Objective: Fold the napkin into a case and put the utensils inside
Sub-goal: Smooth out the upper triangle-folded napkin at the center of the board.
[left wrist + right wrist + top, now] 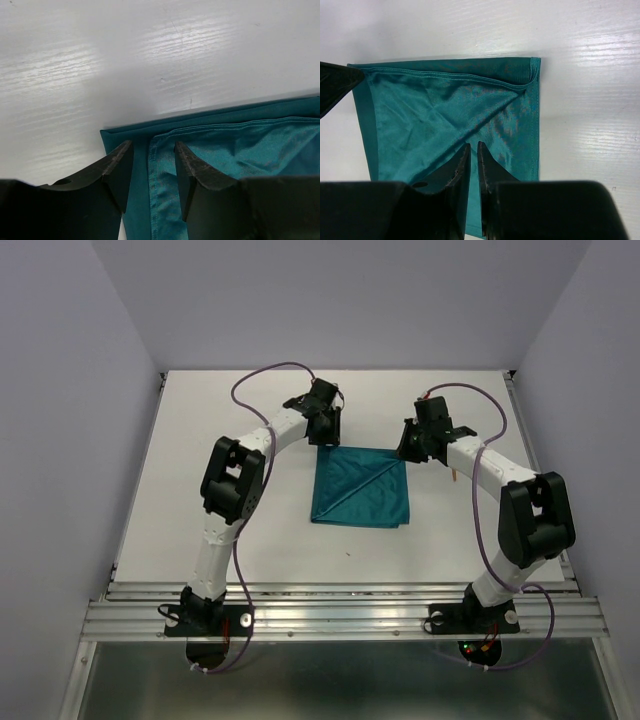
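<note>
The napkin [360, 488] lies flat at the middle of the white surface [200, 500], a teal square of folded, glossy cloth; a diagonal fold edge crosses it from the far right corner to the near left corner, with a triangular upper layer on the far left side and faint wrinkles in it; hemmed edges show along its borders. The left claw [152, 157] hangs over the far left corner, fingers spread, gripping nothing. The right claw [473, 152] sits at the far right corner, fingers nearly pressed together; whether cloth is caught between them I cannot tell. A sliver of orange utensil [456, 477] shows just right of the napkin, beside the right arm.
</note>
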Controlling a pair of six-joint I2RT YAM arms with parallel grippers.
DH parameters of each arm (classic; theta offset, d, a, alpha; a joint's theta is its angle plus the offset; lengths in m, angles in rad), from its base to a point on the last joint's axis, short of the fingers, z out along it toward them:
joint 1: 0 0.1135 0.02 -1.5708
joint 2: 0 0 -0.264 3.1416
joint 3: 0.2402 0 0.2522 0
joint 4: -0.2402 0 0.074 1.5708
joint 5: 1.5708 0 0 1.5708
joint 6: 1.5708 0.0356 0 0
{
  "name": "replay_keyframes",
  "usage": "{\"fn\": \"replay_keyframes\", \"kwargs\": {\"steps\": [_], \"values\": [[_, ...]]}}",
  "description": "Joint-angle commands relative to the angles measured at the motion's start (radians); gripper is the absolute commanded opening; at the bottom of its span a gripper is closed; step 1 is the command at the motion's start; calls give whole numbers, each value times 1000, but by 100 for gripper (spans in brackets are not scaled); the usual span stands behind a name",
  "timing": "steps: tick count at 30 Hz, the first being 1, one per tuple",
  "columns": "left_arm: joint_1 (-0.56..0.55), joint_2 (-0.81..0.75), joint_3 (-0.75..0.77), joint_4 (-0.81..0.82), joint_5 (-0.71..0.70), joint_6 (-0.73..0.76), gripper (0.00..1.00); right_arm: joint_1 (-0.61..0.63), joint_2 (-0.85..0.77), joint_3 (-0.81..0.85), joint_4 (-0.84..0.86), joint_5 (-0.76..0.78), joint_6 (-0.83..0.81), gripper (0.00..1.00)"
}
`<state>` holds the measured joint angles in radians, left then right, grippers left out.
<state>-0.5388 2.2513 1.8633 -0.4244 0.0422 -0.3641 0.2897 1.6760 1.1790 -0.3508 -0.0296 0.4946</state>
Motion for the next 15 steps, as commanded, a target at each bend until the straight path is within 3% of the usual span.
{"fn": "replay_keyframes", "kwargs": {"steps": [1,11,15], "values": [[0,7,50,9,56,33,48,8,-36,-9,9,20,5,17],[0,39,63,9,102,37,39,8,-38,-16,7,22,7,17],[0,42,71,6,101,37,27,8,-35,-16,7,25,9,17]]}}
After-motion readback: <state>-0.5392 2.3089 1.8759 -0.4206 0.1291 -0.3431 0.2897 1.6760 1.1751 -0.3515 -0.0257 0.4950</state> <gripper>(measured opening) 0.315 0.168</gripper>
